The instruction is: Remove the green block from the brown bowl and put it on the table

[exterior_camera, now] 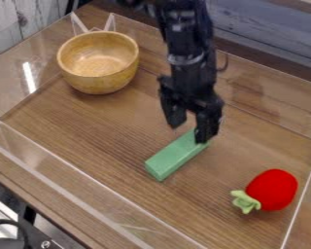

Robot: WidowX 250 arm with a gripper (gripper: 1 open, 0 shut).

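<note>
Brown wood-grain counter (86, 146), plank lines running diagonally, low clear walls along the edges, some grey-white clutter past the upper left corner and black cables at lower left. Green block (181, 156) lies flat on the counter, out of the bowl, near the middle. Brown bowl (98, 60) sits upright at upper left, inside looks pale and bare. Red strawberry toy (271, 189) at lower right, green leaves toward the block, apart from it.

Hand (190, 115) is just above the far end of the block, fingers look spread wide, nothing gripped as far as I can tell; whether a fingertip touches the block, can't tell.

Risks from here: a finger could catch the block's end if the arm pulls off sideways, and drag or spin it. Closing too early could pinch it up again. Swinging low to the right could bump the strawberry, which looks round enough to roll. Going back low over the bowl could knock its rim. Placing looks done; a straight lift away seems safest.
</note>
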